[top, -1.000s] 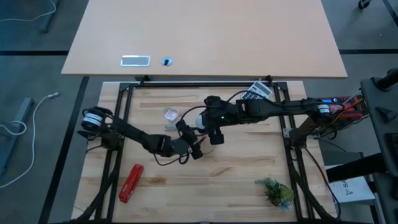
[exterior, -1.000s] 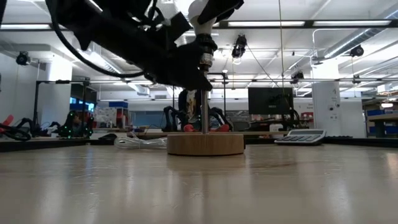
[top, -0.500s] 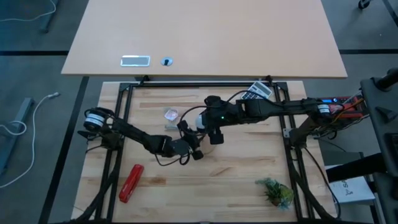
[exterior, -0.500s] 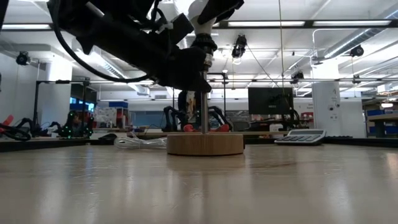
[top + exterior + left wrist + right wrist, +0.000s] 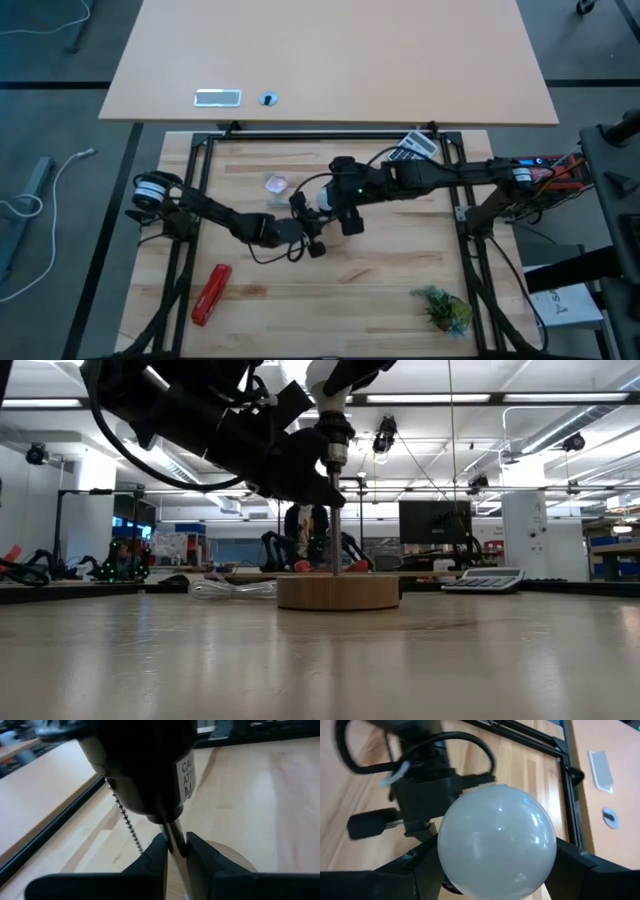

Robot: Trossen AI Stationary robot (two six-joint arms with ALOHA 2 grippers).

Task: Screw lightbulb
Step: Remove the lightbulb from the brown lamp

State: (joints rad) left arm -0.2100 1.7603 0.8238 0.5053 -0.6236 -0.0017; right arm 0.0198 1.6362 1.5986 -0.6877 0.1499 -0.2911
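The lightbulb (image 5: 496,840), white and round, sits between the fingers of my right gripper (image 5: 496,865), high over the table's middle (image 5: 324,195). Its lower end meets the black socket (image 5: 333,445) on top of a thin metal rod (image 5: 334,520). The rod stands upright in a round wooden disc (image 5: 338,592) that rests flat on the table. My left gripper (image 5: 173,847) reaches in from the left (image 5: 308,228) and is shut on that rod just under the socket (image 5: 145,765). A bead chain (image 5: 125,820) hangs from the socket. My left gripper pinches the rod (image 5: 175,832) between its two fingertips, right below the socket. The fingers come in nearly level from the table's left and lie across the rod. The rod stands upright with its disc on the table. My right gripper holds the bulb's round glass (image 5: 470,820) between its two fingers (image 5: 422,862), one on each side. It slants down from the table's right. The bulb stands upright over the socket, well above the table.
A red tool (image 5: 210,293) lies near the front left and a green tuft (image 5: 442,308) near the front right. A calculator (image 5: 412,147) sits at the far right, and a clear plastic scrap (image 5: 274,184) lies left of the lamp. Black frame rails (image 5: 190,200) run along the table's sides.
The lamp's disc, rod and socket have shifted a little toward the table's right edge, but my right gripper has stayed in place. My left gripper has turned slightly at the rod.
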